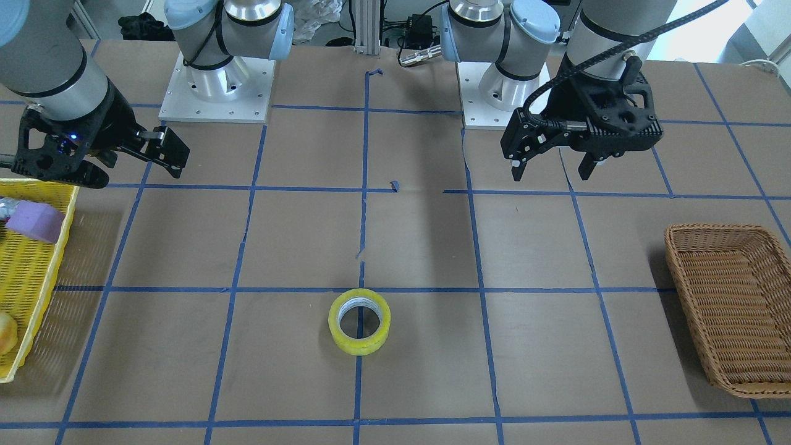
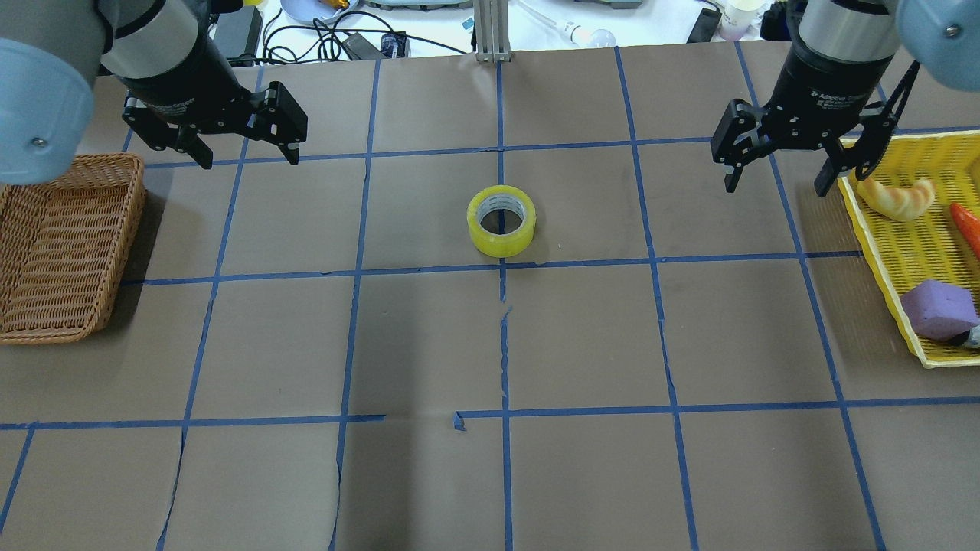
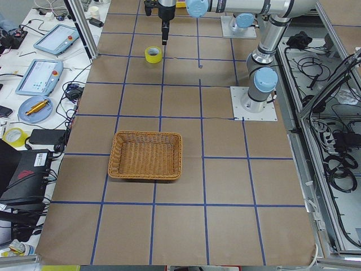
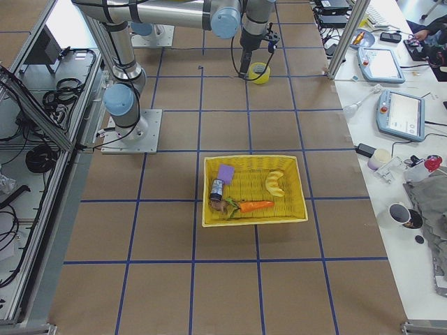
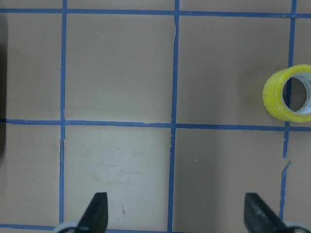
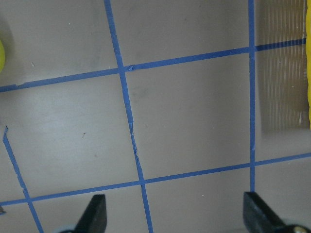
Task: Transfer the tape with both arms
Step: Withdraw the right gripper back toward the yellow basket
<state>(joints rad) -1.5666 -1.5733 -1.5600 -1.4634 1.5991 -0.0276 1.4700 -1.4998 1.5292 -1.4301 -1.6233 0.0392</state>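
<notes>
The yellow tape roll [image 2: 501, 220] lies flat on the brown table on a blue grid line, between the two arms; it also shows in the front view [image 1: 359, 321] and at the right edge of the left wrist view [image 5: 287, 93]. My left gripper [image 2: 250, 159] hovers open and empty over the table, well to the left of the tape and close to the wicker basket; it also shows in the front view [image 1: 550, 175]. My right gripper [image 2: 775, 187] hovers open and empty to the tape's right, beside the yellow basket's near corner. Both wrist views show bare table between spread fingers.
A brown wicker basket [image 2: 134, 229] with nothing in it sits at the table's left end. A yellow plastic basket [image 2: 880, 264] at the right end holds a purple block [image 2: 938, 308], a bread-like piece [image 2: 896, 199] and a carrot [image 2: 966, 226]. Arm bases stand at the robot's side.
</notes>
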